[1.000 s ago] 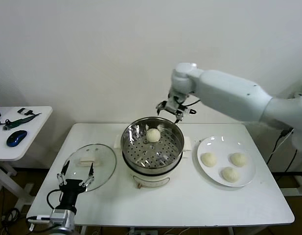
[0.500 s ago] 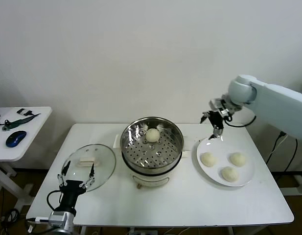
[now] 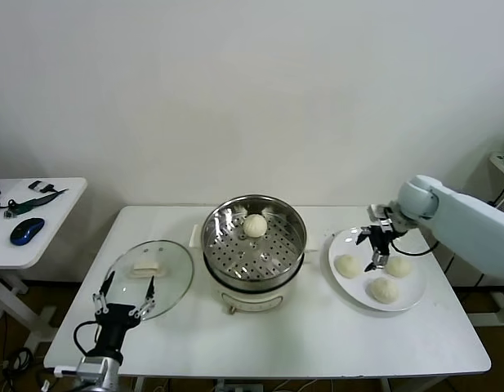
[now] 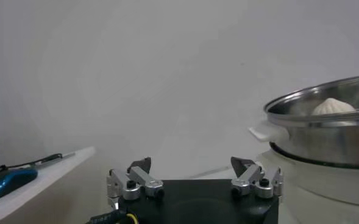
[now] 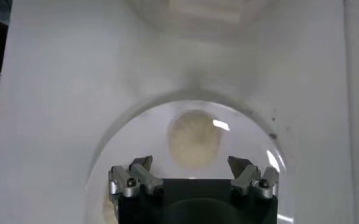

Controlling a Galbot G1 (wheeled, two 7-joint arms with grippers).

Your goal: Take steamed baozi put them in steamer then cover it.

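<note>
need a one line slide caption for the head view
Right gripper open above the plate of three baozi, one baozi already in the steamer, cover on the table.

White table point(image 3: 317, 343) bearing a steamer, a glass cover and a plate of buns.

The steamer point(image 3: 254, 282) stands near the middle of the table, its steel pot on a white base. The cover point(image 3: 166, 273) lies flat on the tabletop toward the robot's left, just beside the steamer, white handle facing up. A flat white plate point(image 3: 356, 286) rests toward the robot's right, apart from the steamer, with three steamed baozi point(image 3: 346, 265) on it. A smaller white side table point(image 3: 39, 233) stands farther left, carrying a blue mouse point(image 3: 27, 229) and some dark small items.
</note>
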